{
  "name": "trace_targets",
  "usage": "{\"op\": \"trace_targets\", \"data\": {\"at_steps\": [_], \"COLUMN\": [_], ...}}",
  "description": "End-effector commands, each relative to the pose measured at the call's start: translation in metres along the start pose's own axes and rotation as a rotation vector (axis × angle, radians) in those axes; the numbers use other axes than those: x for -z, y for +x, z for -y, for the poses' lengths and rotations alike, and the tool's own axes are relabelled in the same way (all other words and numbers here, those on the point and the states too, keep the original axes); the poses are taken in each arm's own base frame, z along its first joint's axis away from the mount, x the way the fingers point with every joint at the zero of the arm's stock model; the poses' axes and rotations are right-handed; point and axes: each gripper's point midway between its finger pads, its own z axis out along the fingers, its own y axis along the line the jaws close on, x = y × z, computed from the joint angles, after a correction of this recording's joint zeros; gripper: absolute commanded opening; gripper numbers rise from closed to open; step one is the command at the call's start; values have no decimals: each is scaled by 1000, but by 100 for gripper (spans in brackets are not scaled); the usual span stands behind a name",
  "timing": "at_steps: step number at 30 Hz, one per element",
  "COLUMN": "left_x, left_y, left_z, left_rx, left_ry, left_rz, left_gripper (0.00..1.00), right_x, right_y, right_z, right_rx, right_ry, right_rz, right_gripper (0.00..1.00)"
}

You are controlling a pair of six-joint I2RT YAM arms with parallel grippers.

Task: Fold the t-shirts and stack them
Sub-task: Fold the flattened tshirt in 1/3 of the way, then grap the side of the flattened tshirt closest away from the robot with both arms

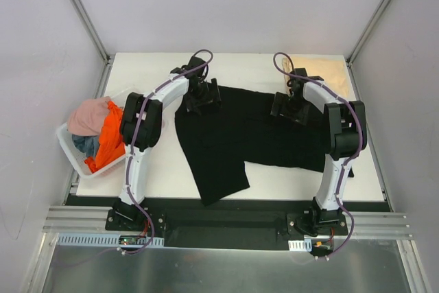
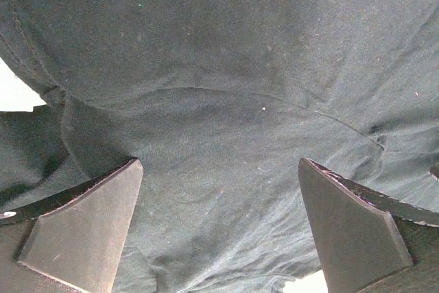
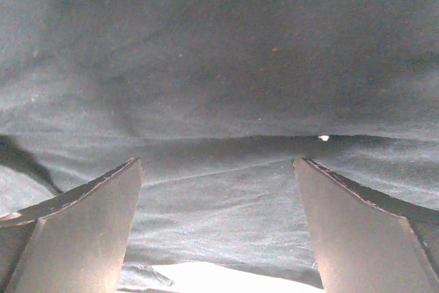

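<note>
Top external: left end effector point(image 1: 203, 103) and right end effector point(image 1: 289, 110) spread wide over black t-shirt point(image 1: 233, 145). I should pinch its far edge evenly.

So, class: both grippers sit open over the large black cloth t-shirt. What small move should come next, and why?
Probably lower and close both: the left gripper and right gripper stand open above the large black cloth t-shirt, which lies unfolded, ungripped.

White plastic basket point(image 1: 67, 145) askew at the left edge of a pale worktop point(image 1: 240, 66), metal rail point(image 1: 75, 219) along the near side.
</note>
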Motion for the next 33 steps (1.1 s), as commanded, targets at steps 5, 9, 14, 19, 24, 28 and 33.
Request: {"op": "trace_targets", "data": {"at_steps": [5,9,14,19,24,28,33], "left_x": [14,44,89,130,123,132,127], "left_y": [-18,-11,30,100,196,262,327], "left_z": [-6,12,28,24,-24,-39,-70], "left_rx": [-63,-90,-136,-177,-117,-108,-99], "left_ry": [-21,16,32,23,-45,-33,-99], "left_rz": [21,52,73,79,-76,-154,-255], "left_gripper": [99,99,99,99,99,99,88], "right_x": [49,82,101,121,136,141,142], "right_y": [-1,-5,6,18,25,33,39], "right_z": [-13,6,33,57,71,76,79], "right_rx": [14,6,-67,-164,-194,-194,-194], "right_ry": [-87,3,63,68,86,87,85], "right_rz": [79,203,321,432,537,558,568], "right_gripper": [97,97,97,97,97,97,97]}}
